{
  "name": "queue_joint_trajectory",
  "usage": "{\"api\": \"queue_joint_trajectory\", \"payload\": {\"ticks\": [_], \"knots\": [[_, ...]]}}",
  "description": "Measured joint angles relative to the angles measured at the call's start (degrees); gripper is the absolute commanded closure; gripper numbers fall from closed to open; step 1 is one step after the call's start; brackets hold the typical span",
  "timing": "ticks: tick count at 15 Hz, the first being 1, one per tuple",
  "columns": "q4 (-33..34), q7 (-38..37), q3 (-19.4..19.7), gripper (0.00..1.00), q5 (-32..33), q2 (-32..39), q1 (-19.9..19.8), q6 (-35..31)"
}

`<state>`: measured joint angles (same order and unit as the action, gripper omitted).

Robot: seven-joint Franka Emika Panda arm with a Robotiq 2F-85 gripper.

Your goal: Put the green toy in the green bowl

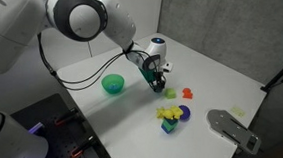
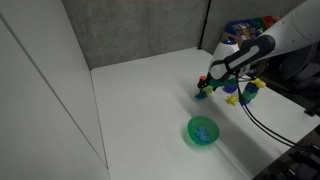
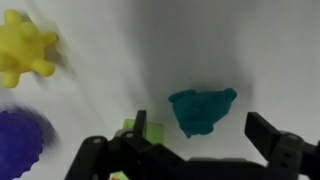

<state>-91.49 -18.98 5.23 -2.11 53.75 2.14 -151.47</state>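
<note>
The green toy (image 3: 200,108) is a dark teal chunky piece lying on the white table. In the wrist view it sits between my two fingers, which do not touch it. My gripper (image 3: 197,118) is open and low over the toy. In both exterior views the gripper (image 1: 159,83) (image 2: 206,88) points down at the toy (image 2: 201,96). The green bowl (image 1: 113,83) (image 2: 203,130) stands on the table with a blue toy in it, a short way from the gripper.
A yellow-green toy piece (image 3: 146,127) lies next to one finger. A yellow spiky toy (image 3: 25,45) and a purple toy (image 3: 20,140) lie nearby, part of a cluster (image 1: 172,114) (image 2: 245,92). An orange toy (image 1: 188,93) and a grey object (image 1: 233,131) lie farther off.
</note>
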Motion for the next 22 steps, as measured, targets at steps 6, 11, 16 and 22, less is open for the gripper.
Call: {"api": "queue_joint_trajectory", "payload": {"ticks": [6,11,16,22], "knots": [[4.9,0.0,-0.1,0.00,-0.7,6.2,0.0,-4.5],[7.5,0.0,-0.1,0.27,-0.7,9.7,0.1,-9.1],[8.9,0.0,-0.1,0.65,-0.7,11.2,0.2,-10.8],[9.0,0.0,-0.1,1.00,-0.8,9.3,0.3,-10.7]]}}
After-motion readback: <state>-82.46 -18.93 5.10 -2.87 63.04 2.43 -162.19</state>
